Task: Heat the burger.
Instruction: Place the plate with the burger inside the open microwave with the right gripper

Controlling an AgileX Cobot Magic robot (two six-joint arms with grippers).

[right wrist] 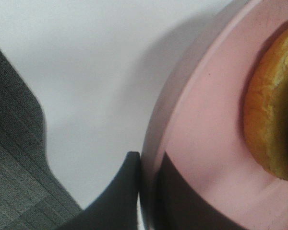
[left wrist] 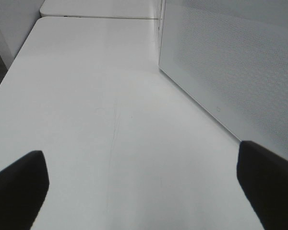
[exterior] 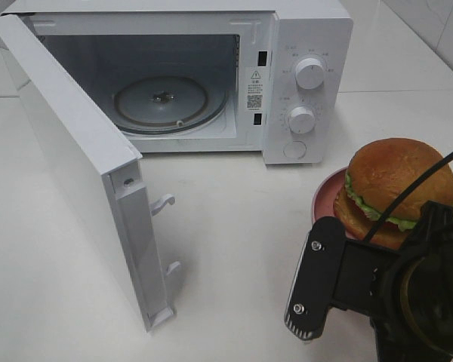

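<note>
Burger: the burger sits on the pink plate, right of the open microwave.
Grip: our right fingers pinch the plate's rim; left fingers are spread and empty.
Advice: we should lift level and slide slowly onto the glass turntable.

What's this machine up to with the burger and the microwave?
The right gripper is clamped on the rim of the pink plate carrying the burger, just in front of the microwave. Its door stands wide open, with nothing on the turntable yet. The left gripper is open, holding nothing, beside the door.
</note>
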